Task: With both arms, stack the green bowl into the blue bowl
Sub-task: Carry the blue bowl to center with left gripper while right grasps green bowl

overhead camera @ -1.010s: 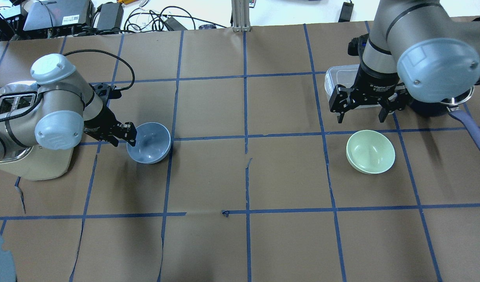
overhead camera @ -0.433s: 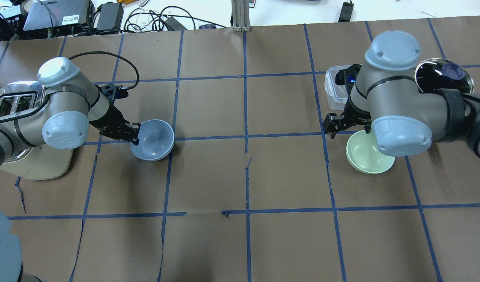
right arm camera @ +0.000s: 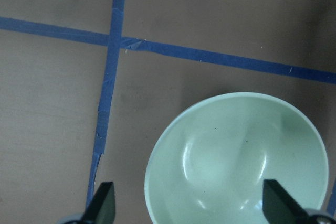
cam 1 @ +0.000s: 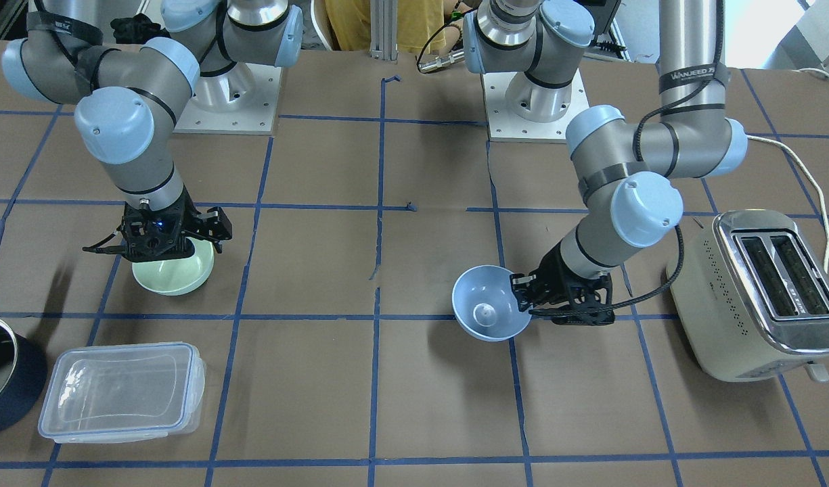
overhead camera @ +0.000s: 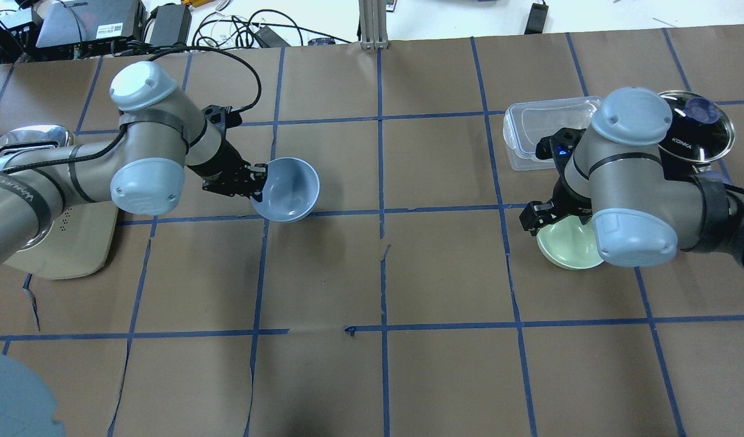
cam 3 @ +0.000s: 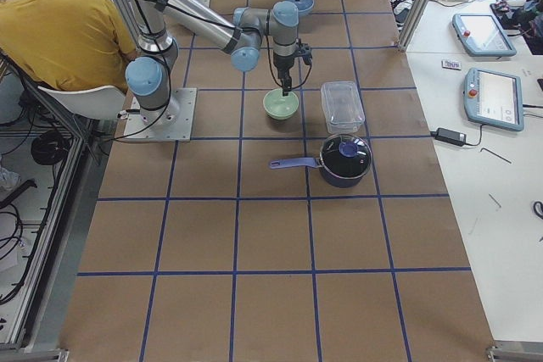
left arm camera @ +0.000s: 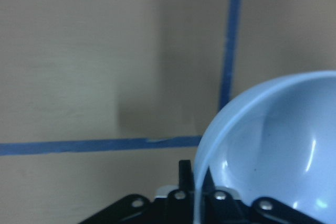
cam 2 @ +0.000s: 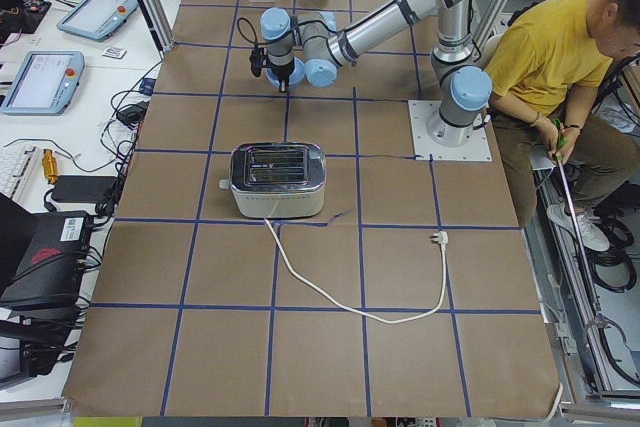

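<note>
The blue bowl (overhead camera: 290, 189) hangs tilted above the table, left of centre. My left gripper (overhead camera: 257, 182) is shut on its near rim; the left wrist view shows the fingers (left arm camera: 181, 182) pinching the blue bowl's (left arm camera: 273, 150) edge. It also shows in the front view (cam 1: 488, 311). The green bowl (overhead camera: 563, 247) sits upright on the table at the right. My right gripper (cam 1: 170, 247) is open just above it, and the right wrist view shows one fingertip (right arm camera: 102, 203) left of the green bowl (right arm camera: 236, 150) and the other over its inside.
A toaster (overhead camera: 56, 243) stands at the far left under my left arm. A clear plastic container (overhead camera: 532, 130) and a dark navy pot (overhead camera: 696, 118) sit behind the green bowl. A person in yellow (cam 2: 560, 57) sits behind the robot.
My left gripper has carried the blue bowl right and slightly away from me. My right gripper has moved down over the green bowl, still open.
</note>
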You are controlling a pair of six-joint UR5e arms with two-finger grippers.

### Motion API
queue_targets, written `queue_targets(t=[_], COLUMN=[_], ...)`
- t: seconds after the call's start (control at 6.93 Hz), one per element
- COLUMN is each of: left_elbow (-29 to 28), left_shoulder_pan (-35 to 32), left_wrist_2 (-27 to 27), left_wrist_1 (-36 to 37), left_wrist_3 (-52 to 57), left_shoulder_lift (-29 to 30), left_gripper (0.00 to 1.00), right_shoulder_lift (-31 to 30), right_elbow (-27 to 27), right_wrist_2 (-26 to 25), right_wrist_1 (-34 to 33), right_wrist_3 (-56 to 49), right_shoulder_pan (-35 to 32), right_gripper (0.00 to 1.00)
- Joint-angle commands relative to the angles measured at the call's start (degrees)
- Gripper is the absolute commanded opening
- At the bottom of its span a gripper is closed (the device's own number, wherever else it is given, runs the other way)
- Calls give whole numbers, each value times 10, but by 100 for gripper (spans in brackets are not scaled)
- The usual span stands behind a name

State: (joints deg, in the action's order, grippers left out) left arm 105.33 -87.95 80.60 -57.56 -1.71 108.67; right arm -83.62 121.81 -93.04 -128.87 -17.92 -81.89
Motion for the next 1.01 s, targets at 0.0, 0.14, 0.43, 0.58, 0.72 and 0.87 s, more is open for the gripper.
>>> queue_targets(t=[0.0, 0.14, 0.43, 0.58, 0.72, 0.87], left_elbow=[-71, -74, -73, -73, -72, -75], left_shoulder_pan=[-107, -131, -166, -167, -170, -169], left_wrist_2=[-3, -3, -3, -4, -4, 3], left_wrist_1=[-7, 24, 46, 45, 46, 45], left_wrist_3=[-163, -182, -216, -218, -217, -211], left_shoulder_lift=[40, 70, 95, 97, 99, 96], left_gripper=[0, 0, 0, 0, 0, 48], right_shoulder_lift=[7, 13, 21, 23, 32, 40], right_elbow=[6, 7, 7, 9, 12, 13], right_wrist_2=[1, 0, 1, 1, 1, 1], right_wrist_1=[-11, -10, -9, -9, -10, -16], right_wrist_3=[-8, -9, -12, -12, -14, -13], right_shoulder_pan=[6, 6, 4, 4, 3, 3], right_gripper=[100, 100, 100, 100, 100, 100])
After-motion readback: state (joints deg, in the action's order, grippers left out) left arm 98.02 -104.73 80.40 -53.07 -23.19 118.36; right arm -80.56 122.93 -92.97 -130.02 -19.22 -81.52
